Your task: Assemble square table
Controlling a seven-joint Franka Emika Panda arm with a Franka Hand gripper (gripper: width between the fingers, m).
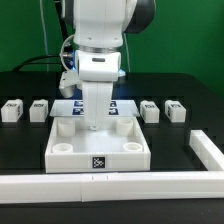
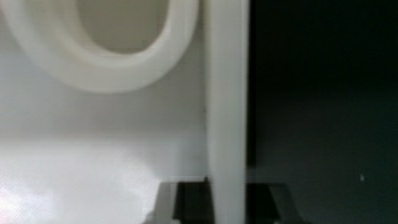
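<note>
The white square table top [image 1: 110, 141] lies flat in the middle of the black table, with round corner sockets and a black-white tag [image 1: 97, 163] on its near wall. My gripper [image 1: 93, 124] points straight down at the top's far rim. In the wrist view the gripper [image 2: 222, 203] has one dark finger [image 2: 183, 203] on each side of the raised rim [image 2: 226, 100], both pressed against it. A round socket [image 2: 107, 40] shows close by. Two leg blocks [image 1: 12, 110] [image 1: 39, 110] stand at the exterior view's left and two [image 1: 150, 110] [image 1: 175, 110] at its right.
The marker board [image 1: 125, 103] lies behind the table top, partly hidden by the arm. A long white bar-shaped wall [image 1: 100, 183] runs along the front and another piece [image 1: 207, 150] along the exterior view's right.
</note>
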